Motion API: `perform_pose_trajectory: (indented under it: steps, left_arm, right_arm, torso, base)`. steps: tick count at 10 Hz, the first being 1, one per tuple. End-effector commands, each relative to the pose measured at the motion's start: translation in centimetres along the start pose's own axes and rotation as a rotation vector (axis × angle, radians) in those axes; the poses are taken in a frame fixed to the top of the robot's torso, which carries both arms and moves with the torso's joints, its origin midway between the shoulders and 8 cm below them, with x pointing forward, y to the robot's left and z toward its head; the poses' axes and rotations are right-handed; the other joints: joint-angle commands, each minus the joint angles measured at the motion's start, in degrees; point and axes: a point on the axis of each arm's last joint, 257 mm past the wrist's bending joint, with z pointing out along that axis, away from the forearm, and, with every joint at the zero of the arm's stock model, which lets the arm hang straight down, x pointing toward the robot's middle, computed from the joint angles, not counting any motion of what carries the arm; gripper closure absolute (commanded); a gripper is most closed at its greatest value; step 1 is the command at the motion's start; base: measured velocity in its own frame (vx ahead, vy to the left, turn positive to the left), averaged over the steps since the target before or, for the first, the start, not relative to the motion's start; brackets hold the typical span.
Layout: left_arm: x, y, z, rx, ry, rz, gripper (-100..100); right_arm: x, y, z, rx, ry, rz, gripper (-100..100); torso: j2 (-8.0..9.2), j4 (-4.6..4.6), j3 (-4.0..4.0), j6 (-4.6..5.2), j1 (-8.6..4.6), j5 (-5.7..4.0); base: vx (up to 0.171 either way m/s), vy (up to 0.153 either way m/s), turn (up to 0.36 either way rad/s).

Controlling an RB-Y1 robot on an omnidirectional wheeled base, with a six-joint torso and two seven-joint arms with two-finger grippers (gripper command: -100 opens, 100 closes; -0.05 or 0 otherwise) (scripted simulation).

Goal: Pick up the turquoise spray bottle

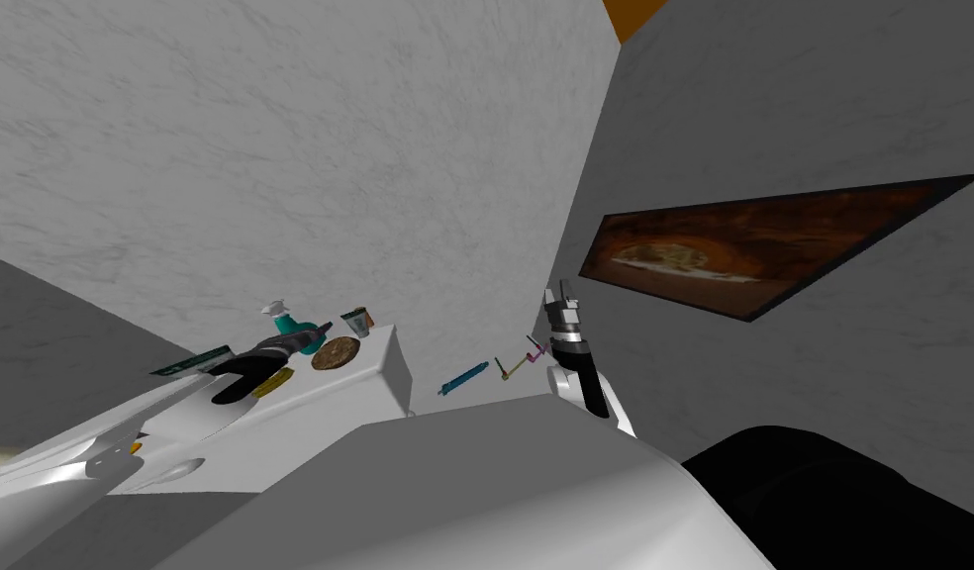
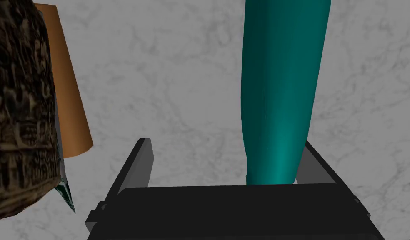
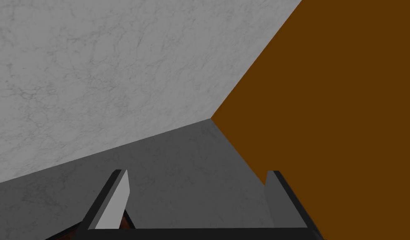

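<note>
1. Currently my left claw (image 2: 226, 146) reaches out over the white counter (image 1: 361, 374). Its two fingers stand apart and are clamped on nothing.
2. The spray bottle (image 2: 279, 91), turquoise in the body, stands upright on the counter between those fingers. It sits right up against one finger (image 2: 318, 166) and well apart from the other. I cannot tell whether it actually touches the near one.
3. From the head camera, the bottle's white top (image 1: 275, 308) rises just past the tip of the claw.
4. A round brown disc (image 1: 335, 353) lies flat on the counter just beside the bottle. A small cup (image 1: 357, 320) stands past it, near the counter's far corner.
5. A yellow thing (image 1: 273, 382) lies flat on the counter close beside my left wrist.
6. A thin blue tool (image 1: 463, 377) shows between the counter and my right arm.
7. My right claw (image 3: 196, 173) is held up well apart from the counter, with its fingers apart and nothing between them.
</note>
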Motion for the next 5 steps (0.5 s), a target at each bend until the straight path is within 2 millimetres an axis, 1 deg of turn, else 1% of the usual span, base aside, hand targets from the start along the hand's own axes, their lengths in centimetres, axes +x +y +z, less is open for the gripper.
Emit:
perform_pose_trajectory:
  steps: [1,2,3,4,5]
  left_arm:
    - [-1.0,0.7,1.0,-0.023,-0.014,-0.012,-100]
    - [-1.6,1.2,1.5,-0.038,-0.024,-0.022,-100]
    - [-2.2,1.7,2.0,-0.053,-0.034,-0.032,-100]
    - [-1.3,3.3,1.9,-0.084,-0.015,-0.032,-100]
    - [-0.9,1.7,2.9,-0.058,-0.006,-0.009,-100]
  right_arm:
    - [0.0,0.0,0.0,0.0,0.0,0.0,0]
    - [0.0,0.0,0.0,0.0,0.0,0.0,0]
    - [0.0,0.0,0.0,0.0,0.0,0.0,0]
    - [0.0,0.0,0.0,0.0,0.0,0.0,0]
    - [0.0,0.0,0.0,0.0,0.0,0.0,0]
  torso:
    - [0.0,0.0,0.0,0.0,0.0,0.0]
    - [0.01,0.02,0.02,-0.05,0.09,0.0]
    - [-0.2,-0.02,-0.09,-0.05,0.14,0.01]
    - [-0.41,-0.07,-0.22,-0.04,0.16,0.02]
    - [-0.49,-0.1,-0.27,-0.06,0.18,0.04]
  base:
    - [-0.135,-0.012,-0.075]
    - [-0.056,0.004,0.023]
    - [0.003,0.003,0.016]
    - [0.011,0.006,0.037]
    - [-0.112,-0.056,-0.365]
